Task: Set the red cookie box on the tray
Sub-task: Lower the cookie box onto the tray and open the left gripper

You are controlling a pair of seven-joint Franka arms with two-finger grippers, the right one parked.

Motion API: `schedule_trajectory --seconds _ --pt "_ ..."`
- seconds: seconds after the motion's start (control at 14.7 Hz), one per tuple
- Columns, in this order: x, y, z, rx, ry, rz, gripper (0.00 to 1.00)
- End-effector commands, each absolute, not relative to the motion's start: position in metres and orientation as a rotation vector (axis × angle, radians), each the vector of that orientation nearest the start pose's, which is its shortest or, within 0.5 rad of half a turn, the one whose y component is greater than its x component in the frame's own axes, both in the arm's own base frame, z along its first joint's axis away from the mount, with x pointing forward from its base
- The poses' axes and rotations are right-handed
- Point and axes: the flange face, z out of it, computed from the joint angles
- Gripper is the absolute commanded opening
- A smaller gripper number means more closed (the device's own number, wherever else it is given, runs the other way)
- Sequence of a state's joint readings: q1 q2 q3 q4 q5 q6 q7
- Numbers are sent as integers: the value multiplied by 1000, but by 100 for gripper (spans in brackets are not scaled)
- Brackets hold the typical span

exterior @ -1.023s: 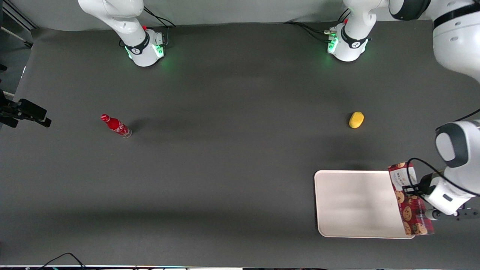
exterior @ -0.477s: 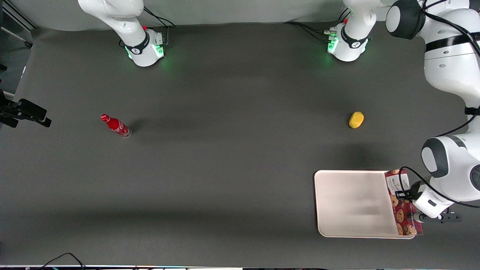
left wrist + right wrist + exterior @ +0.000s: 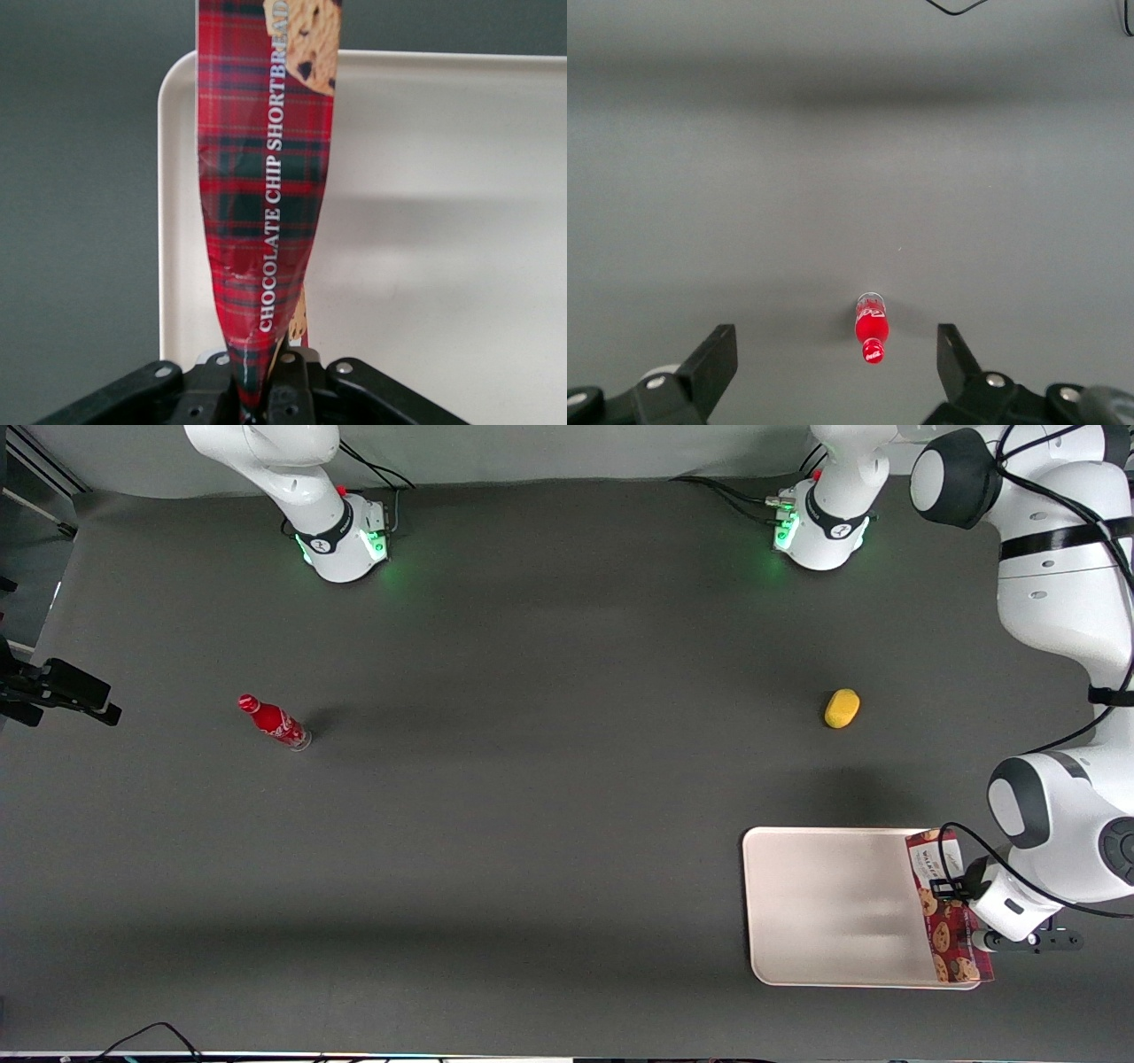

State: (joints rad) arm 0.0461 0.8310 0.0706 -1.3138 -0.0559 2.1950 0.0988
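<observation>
The red cookie box (image 3: 944,908) is a long dark-red plaid carton with cookie prints and a white label panel. It stands on edge along the rim of the cream-white tray (image 3: 833,908) that lies toward the working arm's end of the table. My left gripper (image 3: 961,912) is shut on the box, pinching its crushed side. In the left wrist view the box (image 3: 264,204) runs out from between the closed jaws of the gripper (image 3: 260,385) over the tray (image 3: 443,221).
A yellow rounded object (image 3: 842,708) lies on the dark table farther from the front camera than the tray. A small red soda bottle (image 3: 273,722) lies toward the parked arm's end, also in the right wrist view (image 3: 871,326).
My gripper has lowered with the box and shifted slightly over the tray's edge. The box now looks smaller and sits lower along the tray's rim.
</observation>
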Motion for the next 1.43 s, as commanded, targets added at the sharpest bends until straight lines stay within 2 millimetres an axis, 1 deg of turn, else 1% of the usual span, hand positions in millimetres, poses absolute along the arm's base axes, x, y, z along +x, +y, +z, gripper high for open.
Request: schedule_trajectory --seconds 0.0,0.27,0.34,0.41,0.48,0.55,0.61,1.16,1.36 --pt "745 74 242 -3137 -19 -64 0" --pt "742 76 235 -3140 -22 -40 0" --pt "740 75 231 -3141 -24 -31 12" --pt "740 76 230 -3141 -24 -33 59" --pt "740 79 229 -3140 -31 -38 86" --pt "740 82 229 -3140 -38 -40 95" --pt "740 82 229 -3140 -38 -40 100" --pt "740 82 230 -3140 -41 -45 100" --pt "742 76 243 -3143 -47 -53 100"
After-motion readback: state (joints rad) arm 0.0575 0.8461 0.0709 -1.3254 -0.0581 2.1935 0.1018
